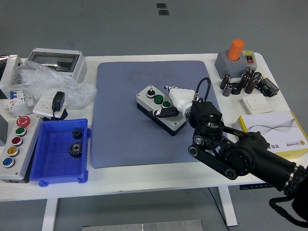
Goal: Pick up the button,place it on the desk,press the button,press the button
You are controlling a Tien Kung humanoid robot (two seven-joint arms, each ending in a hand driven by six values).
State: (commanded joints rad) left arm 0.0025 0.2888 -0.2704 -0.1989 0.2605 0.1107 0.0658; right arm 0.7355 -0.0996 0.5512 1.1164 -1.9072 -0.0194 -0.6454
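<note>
A blue tray sits at eight o'clock on the white table and holds two dark gears, one above the other near its right wall. At its left lies a long grey control box with a column of red, green, red, yellow and blue buttons. At ten o'clock a grey enclosure with a clear lid stands behind a crumpled plastic bag, with a white switch plate and a black plug just in front of it.

A blue-grey mat covers the middle of the table. On it, slightly right of centre, rests the button box, a grey and black case lying at an angle, with a black knob and two green buttons on top. The right hand comes in from four o'clock on a black arm; its white fingers reach over the box's right end and a dark fingertip lies on the top face beside the green buttons, pressing rather than grasping, with nothing held.

At one o'clock a grey block carries an orange cylinder; dark capacitors cluster in front of it. A white and yellow carton lies at three o'clock. Beyond the table, the floor is plain grey.
</note>
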